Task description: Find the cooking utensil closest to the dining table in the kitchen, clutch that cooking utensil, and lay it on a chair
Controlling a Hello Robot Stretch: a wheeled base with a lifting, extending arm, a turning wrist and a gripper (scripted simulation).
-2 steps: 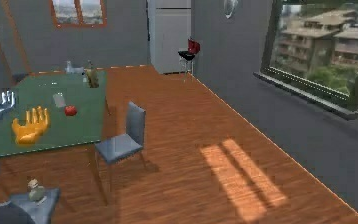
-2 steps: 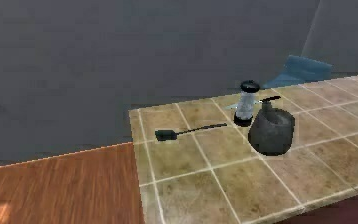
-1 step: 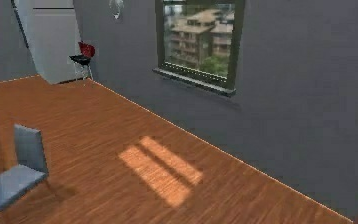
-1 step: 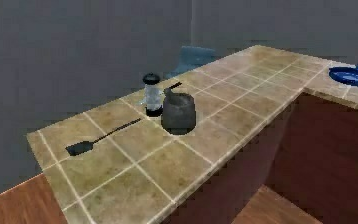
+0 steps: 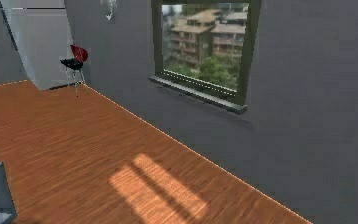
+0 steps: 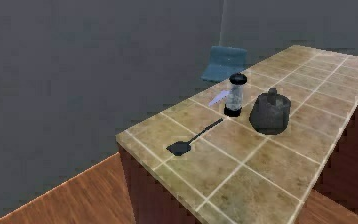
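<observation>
Tiled countertop (image 6: 249,172) carries the dark spatula (image 6: 199,135), lying flat near its corner, by a kettle (image 6: 271,110). Finding seems done. Grasping comes next and needs the arm reaching over it. I cannot tell how the jaws stand, or where the spatula lies from them.

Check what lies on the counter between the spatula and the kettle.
Bare tile, in the arm side view; the spatula and kettle lie apart, with the blender just beyond the gap.

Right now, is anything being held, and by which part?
Cannot be told from these views. The black spatula lies flat on the tiled countertop, near a dark kettle.
</observation>
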